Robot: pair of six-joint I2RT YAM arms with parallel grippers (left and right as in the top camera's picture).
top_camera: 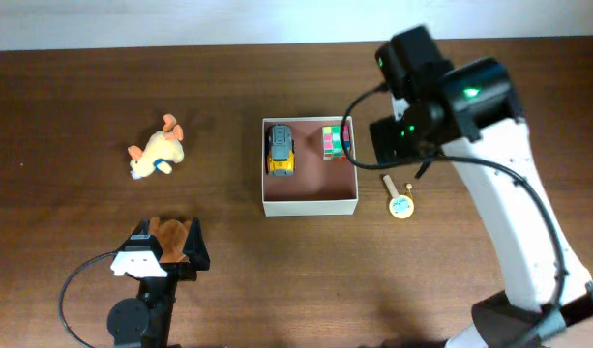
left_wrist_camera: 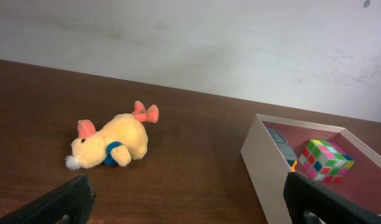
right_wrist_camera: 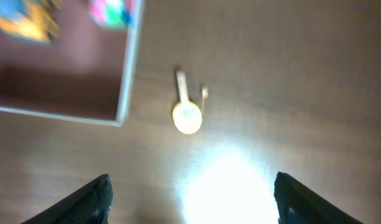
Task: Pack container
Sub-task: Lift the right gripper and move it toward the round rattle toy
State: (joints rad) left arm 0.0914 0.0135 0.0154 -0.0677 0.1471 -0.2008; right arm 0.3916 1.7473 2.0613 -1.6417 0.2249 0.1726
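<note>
The dark wooden worktop (top_camera: pixel 74 97) is carrying the container (top_camera: pixel 310 206) at its middle. The left gripper (left_wrist_camera: pixel 193 199) and the right gripper (right_wrist_camera: pixel 190 196) are both hanging with fingers apart and empty. A plush toy (top_camera: pixel 158 153) is lying left of the container (toy car (top_camera: pixel 281 150) and cube (top_camera: pixel 334 142) sitting inside), and a pale round-headed stick (top_camera: pixel 400 201), possibly a spoon, is lying right.

Matt dark wood-grain table (top_camera: pixel 64 145), fuzzy cloth plush toy (top_camera: pixel 157 155), glossy plastic cube (top_camera: pixel 334 142), smooth-walled container (top_camera: pixel 311 206)

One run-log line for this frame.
container: car, cube inside | plush, yellow paddle outside | left gripper open | right gripper open, empty
</note>
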